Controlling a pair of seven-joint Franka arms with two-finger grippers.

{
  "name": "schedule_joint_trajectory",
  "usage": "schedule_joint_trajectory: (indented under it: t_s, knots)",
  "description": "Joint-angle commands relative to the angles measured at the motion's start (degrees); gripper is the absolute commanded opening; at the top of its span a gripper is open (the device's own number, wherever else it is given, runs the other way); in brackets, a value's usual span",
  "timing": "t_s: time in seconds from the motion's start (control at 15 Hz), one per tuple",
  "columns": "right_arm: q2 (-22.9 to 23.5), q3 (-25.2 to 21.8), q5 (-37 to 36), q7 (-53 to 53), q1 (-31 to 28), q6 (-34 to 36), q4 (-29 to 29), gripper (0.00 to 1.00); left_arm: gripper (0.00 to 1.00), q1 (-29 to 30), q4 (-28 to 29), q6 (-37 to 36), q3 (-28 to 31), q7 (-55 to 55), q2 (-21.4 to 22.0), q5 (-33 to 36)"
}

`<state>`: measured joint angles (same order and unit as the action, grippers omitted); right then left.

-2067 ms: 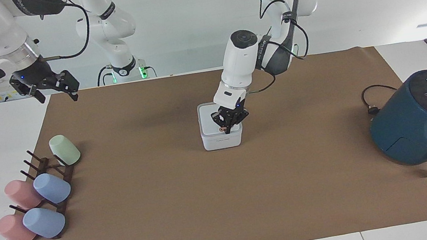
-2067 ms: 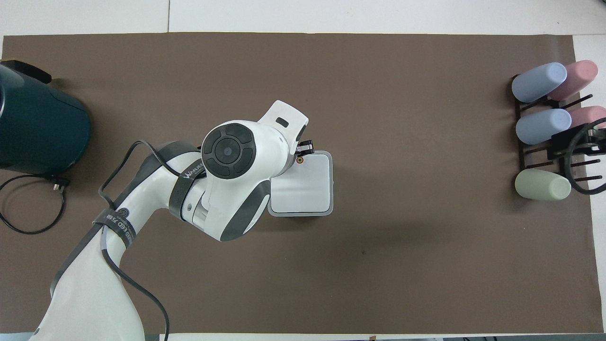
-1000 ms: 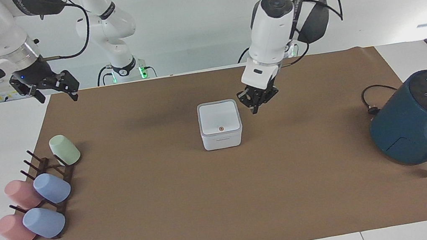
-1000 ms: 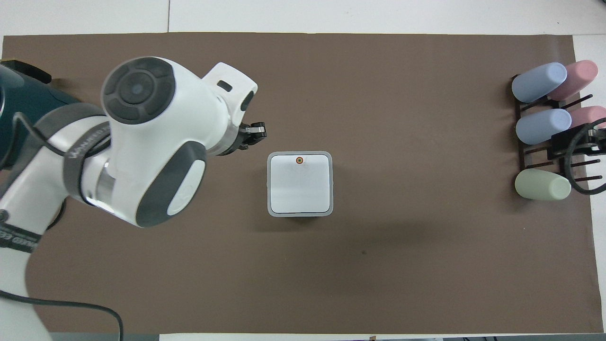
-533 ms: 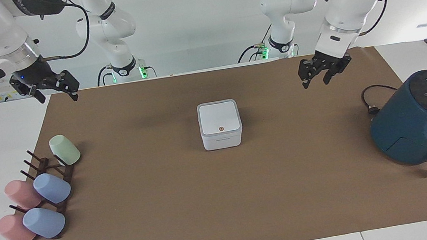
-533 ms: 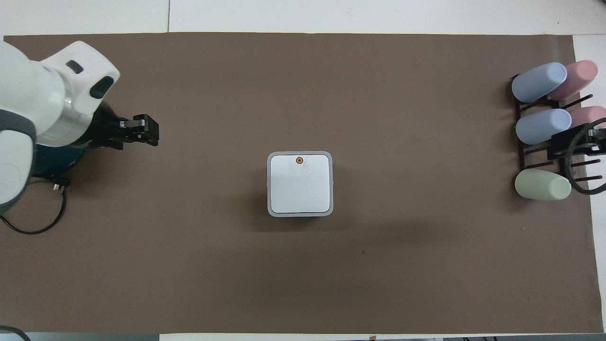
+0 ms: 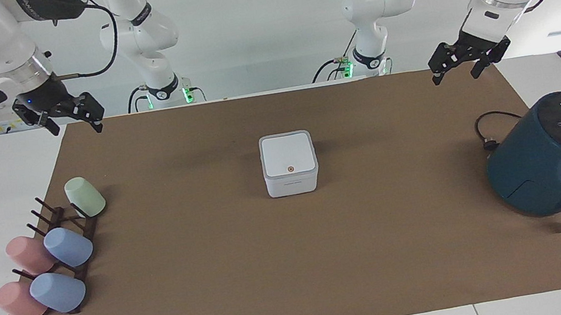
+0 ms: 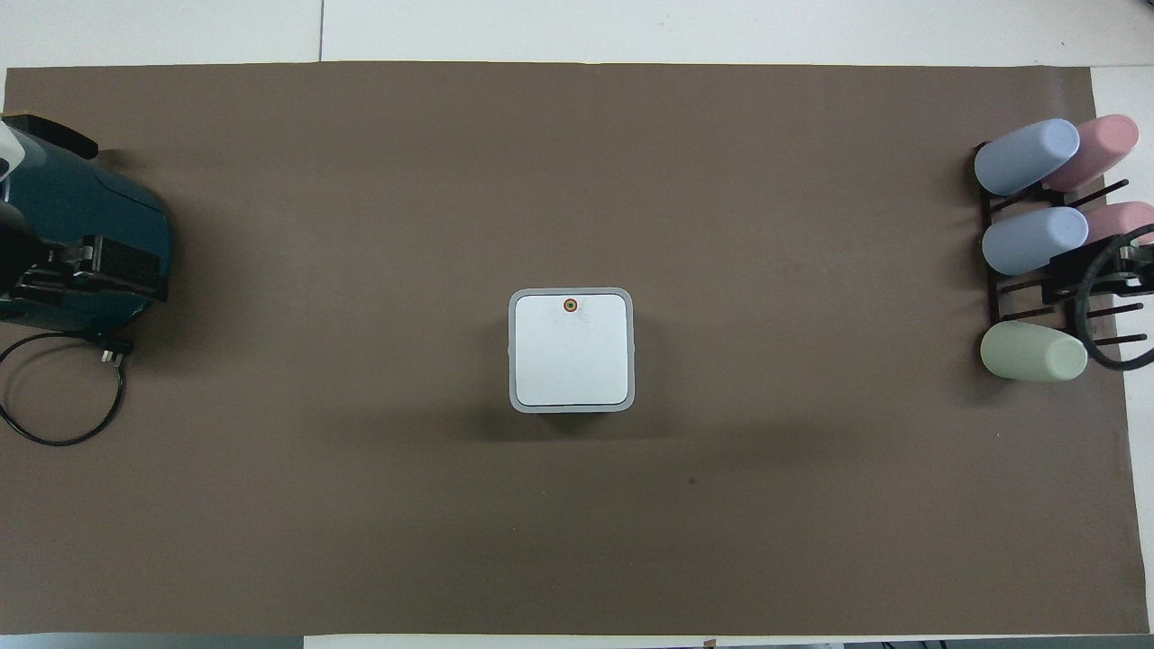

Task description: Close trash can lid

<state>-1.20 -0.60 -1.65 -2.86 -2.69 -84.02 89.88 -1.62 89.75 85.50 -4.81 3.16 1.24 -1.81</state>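
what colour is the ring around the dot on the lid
Orange, on the flat white square lid; clearest in the overhead view.

One small white square plastic trash can (image 7: 290, 171) and one large dark teal air fryer (image 7: 558, 154). Five plastic cups: two pink (image 7: 28, 254), two blue (image 7: 68, 246), one pale green (image 7: 85, 196). One dark wooden rack (image 7: 74, 227).

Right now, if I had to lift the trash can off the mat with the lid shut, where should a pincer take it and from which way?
The trash can is too wide for one pincer; press it between both, one against each of two facing side walls, just below the closed lid, coming in from both sides. Its walls look flat and parallel, it stands upright alone on the mat, and both pincers, left and right, hang open near the robots.
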Motion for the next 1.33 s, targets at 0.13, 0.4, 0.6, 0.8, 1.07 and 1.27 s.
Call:
schedule_joint_trajectory:
  t_s: [0.13,0.4,0.6,0.8,1.07,1.27]
  knots:
    - [-0.91,0.16,-0.11,1.36,-0.39,-0.35,1.09,1.00,1.00,-0.13,3.93,0.36,-0.56,-1.85,1.66,1.19]
    - [-0.91,0.16,-0.11,1.36,-0.39,-0.35,1.09,1.00,1.00,-4.69,4.56,1.52,2.68,-0.62,1.84,1.11]
    - [-0.91,0.16,-0.11,1.36,-0.39,-0.35,1.09,1.00,1.00,-4.80,0.18,-1.82,3.14,-0.87,0.27,0.93]
    - [-0.91,0.16,-0.11,1.36,-0.39,-0.35,1.09,1.00,1.00,-2.35,-0.37,-1.21,0.69,-0.88,-0.18,0.67]
    - [-0.91,0.16,-0.11,1.36,-0.39,-0.35,1.09,1.00,1.00,-1.54,-0.28,-1.21,-0.03,-0.79,-0.09,0.67]
    - [-0.91,0.16,-0.11,1.36,-0.39,-0.35,1.09,1.00,1.00,-1.37,-0.01,-1.12,-0.03,-1.05,0.00,0.67]
